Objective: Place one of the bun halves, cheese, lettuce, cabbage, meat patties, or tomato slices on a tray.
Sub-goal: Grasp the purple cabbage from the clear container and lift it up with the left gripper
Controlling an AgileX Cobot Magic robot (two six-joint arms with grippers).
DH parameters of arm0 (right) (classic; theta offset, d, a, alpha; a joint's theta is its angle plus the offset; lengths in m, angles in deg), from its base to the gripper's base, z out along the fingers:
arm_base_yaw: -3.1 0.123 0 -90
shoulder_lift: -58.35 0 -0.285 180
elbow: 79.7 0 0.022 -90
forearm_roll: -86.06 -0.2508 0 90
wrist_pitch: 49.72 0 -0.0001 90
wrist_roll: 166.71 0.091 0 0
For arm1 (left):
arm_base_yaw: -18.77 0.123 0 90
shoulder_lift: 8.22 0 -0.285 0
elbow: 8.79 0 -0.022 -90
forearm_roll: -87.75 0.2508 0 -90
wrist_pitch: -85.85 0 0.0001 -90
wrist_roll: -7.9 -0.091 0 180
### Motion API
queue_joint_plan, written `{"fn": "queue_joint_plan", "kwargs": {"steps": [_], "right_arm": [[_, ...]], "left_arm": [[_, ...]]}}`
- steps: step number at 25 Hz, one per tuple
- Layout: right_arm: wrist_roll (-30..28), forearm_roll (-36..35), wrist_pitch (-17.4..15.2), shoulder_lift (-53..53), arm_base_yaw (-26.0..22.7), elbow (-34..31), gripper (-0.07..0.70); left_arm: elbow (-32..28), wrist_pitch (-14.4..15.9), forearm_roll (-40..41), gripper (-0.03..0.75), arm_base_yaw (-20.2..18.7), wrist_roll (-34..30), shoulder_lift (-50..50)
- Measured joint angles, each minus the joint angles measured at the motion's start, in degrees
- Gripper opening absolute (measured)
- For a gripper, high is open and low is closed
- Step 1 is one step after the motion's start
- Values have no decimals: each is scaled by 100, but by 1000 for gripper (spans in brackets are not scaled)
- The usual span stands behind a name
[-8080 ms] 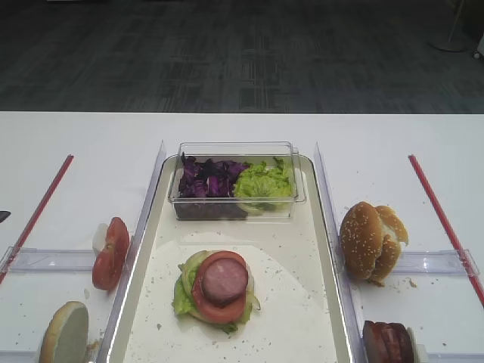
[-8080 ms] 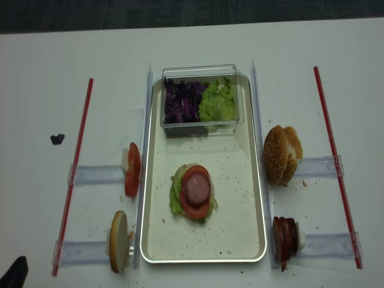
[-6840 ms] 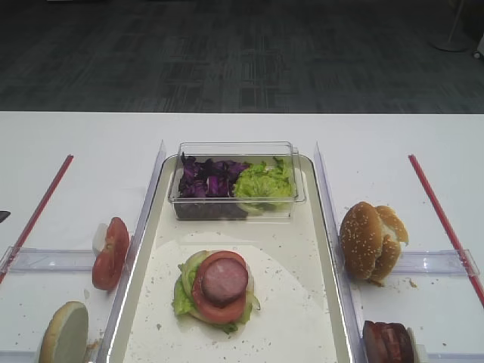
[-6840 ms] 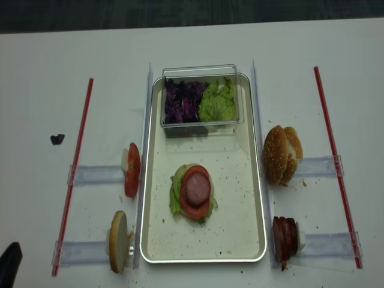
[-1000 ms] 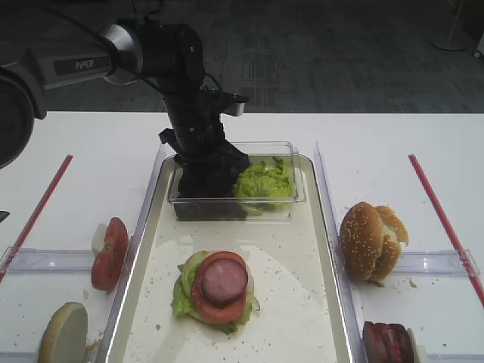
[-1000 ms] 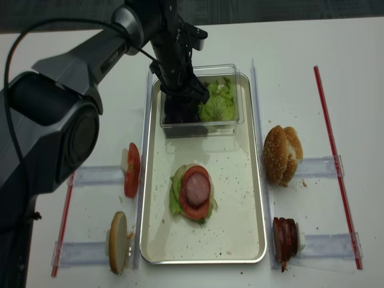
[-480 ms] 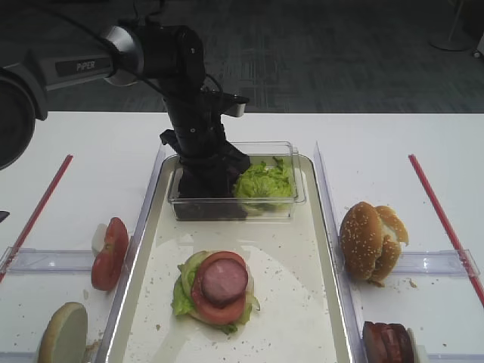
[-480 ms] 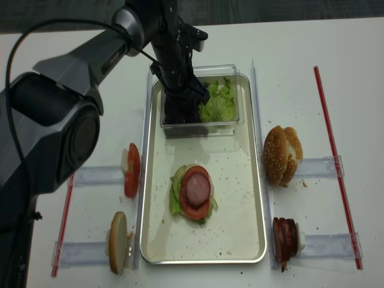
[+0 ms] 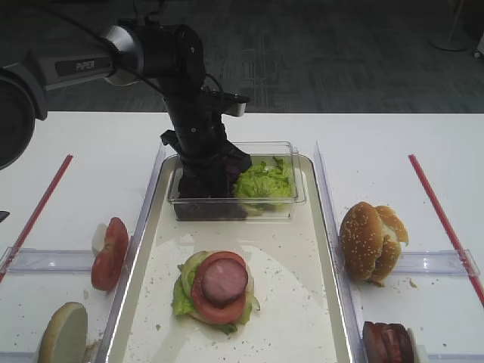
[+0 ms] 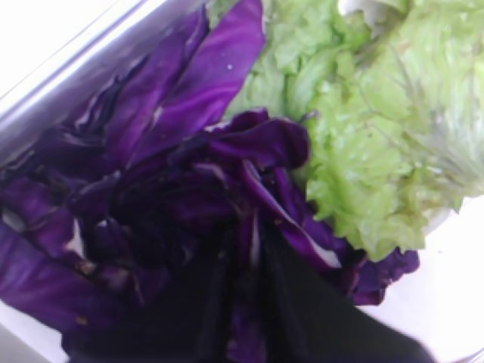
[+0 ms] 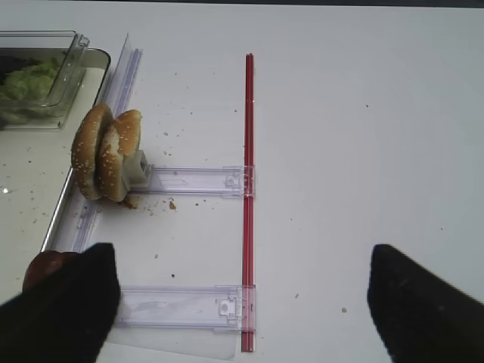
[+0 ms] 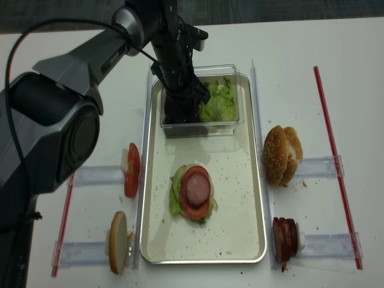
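Note:
My left gripper (image 9: pixel 208 178) reaches down into the clear plastic box (image 9: pixel 299 198) at the far end of the tray (image 9: pixel 302 302). Its dark fingers (image 10: pixel 302 318) are shut on a strip of purple cabbage (image 10: pixel 189 174), with light green lettuce (image 10: pixel 378 136) right beside it. On the tray lies a stack of lettuce, a tomato slice and a meat patty (image 9: pixel 224 281). My right gripper (image 11: pixel 242 302) hangs open over the bare table on the right, nothing between its fingers.
Left of the tray, tomato slices (image 9: pixel 110 253) and a bun half (image 9: pixel 64 340) stand in clear holders. To the right are bun halves (image 9: pixel 370 240) and meat patties (image 9: pixel 387 342). Red strips (image 9: pixel 442 219) mark the table's outer sides.
The left arm came into view and went down into the box. Over the last second its jaws closed on the cabbage, and the arm hardly moved.

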Motion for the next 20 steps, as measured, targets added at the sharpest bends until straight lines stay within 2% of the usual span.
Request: {"fn": "queue_joint_plan", "kwargs": {"steps": [20], "right_arm": [[-24,0,0,0,0,0,678]], "left_arm": [[289,65,85,41,0,0,241]]}}
